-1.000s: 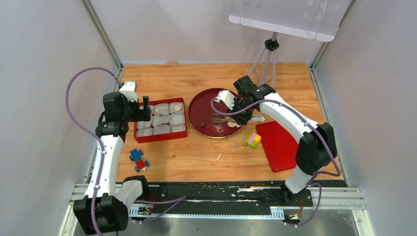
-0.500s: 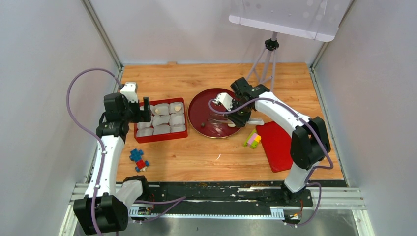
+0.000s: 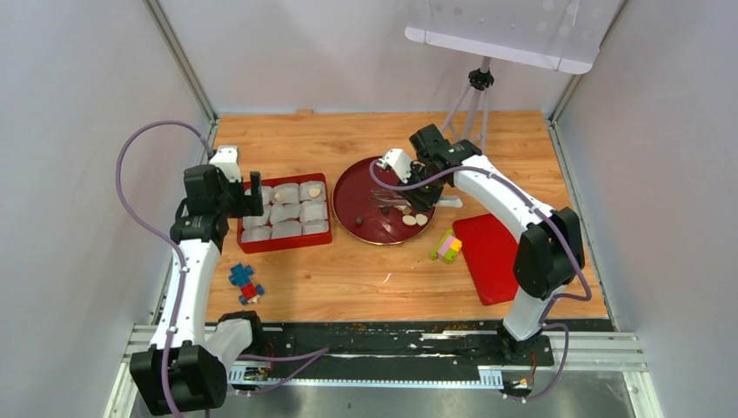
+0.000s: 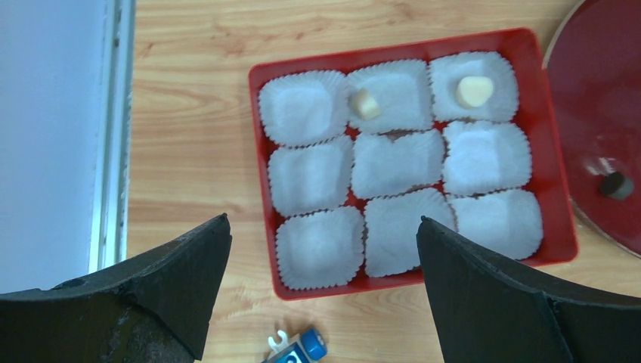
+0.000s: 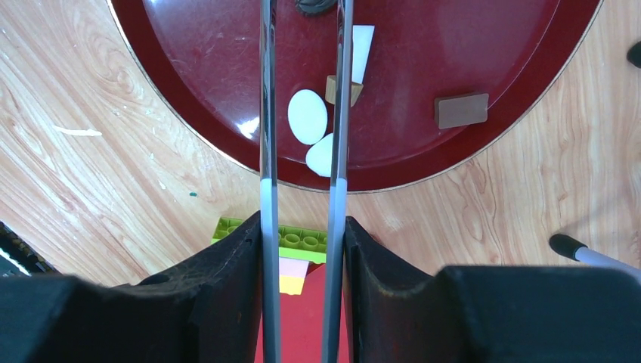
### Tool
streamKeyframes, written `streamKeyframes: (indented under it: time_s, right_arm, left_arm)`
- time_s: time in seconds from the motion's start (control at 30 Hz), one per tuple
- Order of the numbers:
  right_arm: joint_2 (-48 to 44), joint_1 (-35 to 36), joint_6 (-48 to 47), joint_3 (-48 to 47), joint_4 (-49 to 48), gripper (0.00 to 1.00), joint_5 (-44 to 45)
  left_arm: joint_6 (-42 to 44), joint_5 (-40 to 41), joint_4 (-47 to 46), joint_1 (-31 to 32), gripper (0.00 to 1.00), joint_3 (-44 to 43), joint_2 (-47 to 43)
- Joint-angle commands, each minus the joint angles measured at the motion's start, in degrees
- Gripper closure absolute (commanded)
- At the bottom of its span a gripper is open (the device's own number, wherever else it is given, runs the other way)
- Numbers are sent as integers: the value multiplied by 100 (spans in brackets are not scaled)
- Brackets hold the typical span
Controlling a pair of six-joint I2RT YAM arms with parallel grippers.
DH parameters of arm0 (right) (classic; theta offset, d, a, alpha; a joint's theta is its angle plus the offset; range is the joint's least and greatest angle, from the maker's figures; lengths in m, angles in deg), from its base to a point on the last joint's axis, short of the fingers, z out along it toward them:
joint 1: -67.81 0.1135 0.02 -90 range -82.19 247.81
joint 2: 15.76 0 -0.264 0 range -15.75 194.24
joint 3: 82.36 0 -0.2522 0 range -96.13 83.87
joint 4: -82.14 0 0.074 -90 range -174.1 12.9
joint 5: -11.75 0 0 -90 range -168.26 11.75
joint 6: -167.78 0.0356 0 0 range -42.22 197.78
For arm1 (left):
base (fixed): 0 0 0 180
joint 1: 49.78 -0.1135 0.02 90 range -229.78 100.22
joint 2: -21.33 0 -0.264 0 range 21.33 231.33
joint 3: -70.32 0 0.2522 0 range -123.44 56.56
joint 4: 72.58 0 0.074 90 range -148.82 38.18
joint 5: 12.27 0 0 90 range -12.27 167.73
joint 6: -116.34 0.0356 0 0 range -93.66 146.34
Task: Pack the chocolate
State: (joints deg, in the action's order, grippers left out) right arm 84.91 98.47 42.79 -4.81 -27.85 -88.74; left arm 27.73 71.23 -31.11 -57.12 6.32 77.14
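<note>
My right gripper (image 5: 302, 227) is shut on metal tongs (image 5: 266, 113) that reach over the dark red plate (image 5: 196, 45). Two cream chocolates (image 5: 308, 116) (image 5: 321, 154), a brown lump (image 5: 332, 88) and a brown slab (image 5: 461, 110) lie on the plate. A dark piece (image 5: 314, 6) sits between the tong blades at the frame's top edge; I cannot tell if it is pinched. My left gripper (image 4: 323, 234) is open above the near left corner of the red tray (image 4: 261, 189) of white paper cups. Two cream chocolates (image 4: 365, 103) (image 4: 473, 91) lie in far-row cups.
A green, pink and yellow block (image 3: 447, 246) lies between the plate (image 3: 352, 187) and a red lid (image 3: 492, 257). A blue and red toy block (image 3: 244, 283) lies near the tray (image 3: 285, 247). A tripod (image 3: 470, 104) stands at the back. One dark chocolate (image 4: 617, 184) lies on the plate's left side.
My right arm has drawn the tongs toward the far side of the plate, uncovering the two cream chocolates near its front rim. My left arm has barely moved.
</note>
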Motion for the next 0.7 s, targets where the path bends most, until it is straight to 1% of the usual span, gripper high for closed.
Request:
streamKeyframes:
  time_s: [0.0,0.13,0.2,0.4,0.53,0.67]
  right_arm:
    - [-310,-17,123,-80,-115,62,80]
    - [-295,-22,145,130,-219,62,189]
    - [-258,-18,166,158,-266,62,296]
    - [-153,-53,247,139,-298,60,512]
    - [-185,-61,334,270,-225,58,421]
    - [-253,-54,361,431,-127,58,314]
  left_arm:
    - [-22,634,104,-53,0,-142,282]
    - [-111,635,229,-77,0,-248,619]
    - [-330,557,266,-113,0,-265,749]
    - [-447,314,275,-145,0,-235,842]
    - [-489,561,327,-152,0,-178,844]
    - [-760,869,337,-219,0,-110,957]
